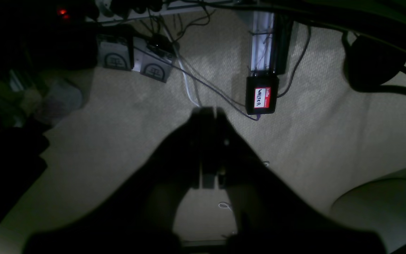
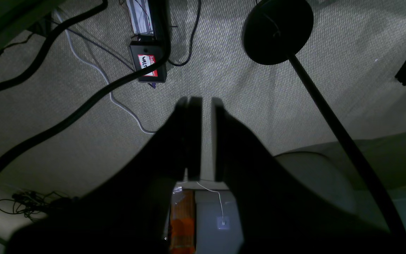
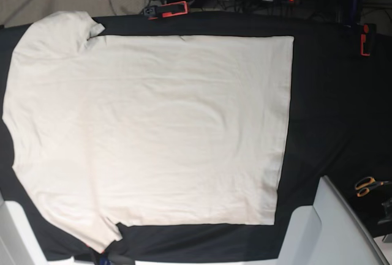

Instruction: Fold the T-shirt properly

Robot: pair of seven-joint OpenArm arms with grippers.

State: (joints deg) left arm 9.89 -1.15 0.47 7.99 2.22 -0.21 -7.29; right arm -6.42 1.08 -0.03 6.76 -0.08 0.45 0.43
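We see the black tablecloth [image 3: 324,112] covering the whole work surface in the base view. On it the T-shirt [image 3: 153,130] lies flat and unfolded, spread across the left and middle of the cloth. Its straight hem edge runs down the right side of the fabric, and its two short sleeves point toward the upper left and lower left corners. The lower sleeve reaches the near edge of the table. The collar is visible at the left edge, between the sleeves.

A white arm link [image 3: 327,228] enters the base view at the lower right, lying over the cloth and apart from the shirt. We note a red clamp [image 3: 168,10] on the far table edge and a second one [image 3: 365,38] at the right. Orange-handled scissors [image 3: 366,185] rest on the cloth near the right edge.

Both wrist cameras look down at beige carpet [image 1: 118,134] with cables, not at the table. A black box with a red name label [image 1: 262,96] sits on the floor there.

The left gripper [image 1: 214,110] shows dark against the carpet, fingers pressed together, holding nothing. The right gripper [image 2: 206,100] stands nearly closed, a narrow slit between its fingers, nothing in it.
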